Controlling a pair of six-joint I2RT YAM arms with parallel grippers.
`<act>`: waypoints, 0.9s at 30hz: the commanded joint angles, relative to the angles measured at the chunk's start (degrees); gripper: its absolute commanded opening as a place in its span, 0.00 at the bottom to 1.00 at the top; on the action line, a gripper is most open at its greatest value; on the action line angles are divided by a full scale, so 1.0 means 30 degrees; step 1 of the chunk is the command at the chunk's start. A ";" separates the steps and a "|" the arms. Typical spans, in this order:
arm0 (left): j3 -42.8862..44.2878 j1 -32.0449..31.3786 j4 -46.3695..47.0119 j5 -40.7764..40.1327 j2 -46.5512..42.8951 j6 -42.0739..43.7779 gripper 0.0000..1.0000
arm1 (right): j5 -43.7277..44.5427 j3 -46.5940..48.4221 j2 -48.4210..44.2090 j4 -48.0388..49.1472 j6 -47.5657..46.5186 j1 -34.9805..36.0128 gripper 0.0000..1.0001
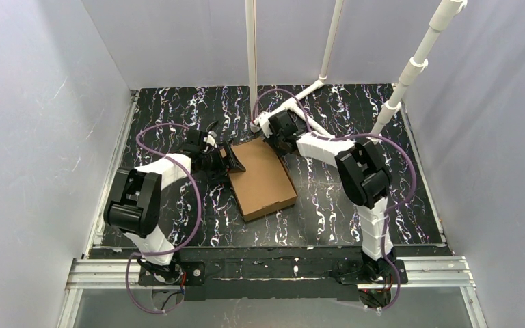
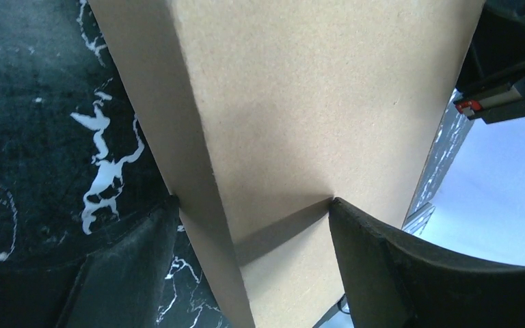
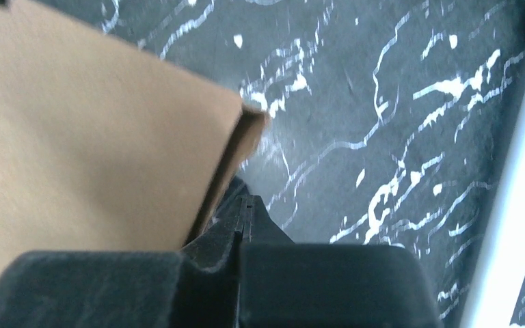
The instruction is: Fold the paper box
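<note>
- Paper box (image 1: 263,179) lies flat at mid-worktop (image 1: 355,198), skewed to the edges. The lid is down and it looks nearly closed.
- Left gripper (image 1: 227,158): jaws wide apart, astride the box's far left corner, one finger on the lid and the other at the side wall. No clamp evident.
- Right gripper (image 1: 278,141): jaws fully closed, nothing held, tip at the far right corner beside the wall.
- Step, my reading: seating the lid. The next move calls for a downward press without sliding the box.
- Card: matte brown, stiff, crisp creases. Worktop: black, white-veined.
</note>
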 commanded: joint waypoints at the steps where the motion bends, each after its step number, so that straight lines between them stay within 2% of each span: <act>1: -0.0148 -0.0164 -0.2147 -0.1596 -0.1917 0.0993 0.78 | 0.0907 -0.1995 -0.2605 -0.0028 -0.0033 0.0025 0.01; 4: -0.1150 -0.0162 -0.2282 -0.1761 -0.3490 0.0620 0.79 | 0.0846 -0.3806 -0.4554 -0.0123 -0.0265 -0.0004 0.01; 5: -0.2990 -0.0671 -0.1276 -0.0942 -0.5276 -0.0582 0.79 | -0.1350 -0.6416 -0.6725 -0.0145 0.0282 0.0386 0.01; 10: -0.3421 -0.3231 -0.0176 -0.1285 -0.4446 -0.1777 0.79 | -0.3666 -0.7987 -0.7194 0.0031 0.0648 0.3067 0.01; 12: -0.3432 -0.3725 0.0084 -0.1850 -0.4205 -0.2064 0.79 | -0.3157 -0.7081 -0.6928 -0.0818 0.0527 0.3391 0.01; 14: -0.3520 -0.3769 -0.0084 -0.2264 -0.4645 -0.1817 0.79 | -0.2163 -0.6495 -0.7239 -0.1513 0.0358 0.2738 0.01; 19: -0.3479 -0.3780 -0.3260 -0.4424 -0.8059 0.0008 0.81 | -0.0358 -0.7773 -1.0971 -0.1313 -0.1067 0.0727 0.01; 21: -0.3830 -0.3687 -0.3915 -0.4941 -1.0116 0.0447 0.84 | -0.1046 -0.8508 -1.2927 -0.1338 -0.1887 -0.0208 0.14; 23: -0.4547 -0.3598 -0.3894 -0.5207 -1.2362 0.0553 0.93 | -0.3675 -0.8859 -1.4856 -0.2498 -0.3496 -0.1144 0.35; 24: -0.5084 -0.3514 -0.3646 -0.5260 -1.3513 0.0328 0.98 | -0.5224 -0.8893 -1.5588 -0.3417 -0.4543 -0.1501 0.48; 27: -0.7016 -0.3175 -0.2239 -0.4561 -1.6369 -0.1226 0.98 | -0.9104 -0.9254 -1.6712 -0.5142 -0.5039 -0.2084 0.96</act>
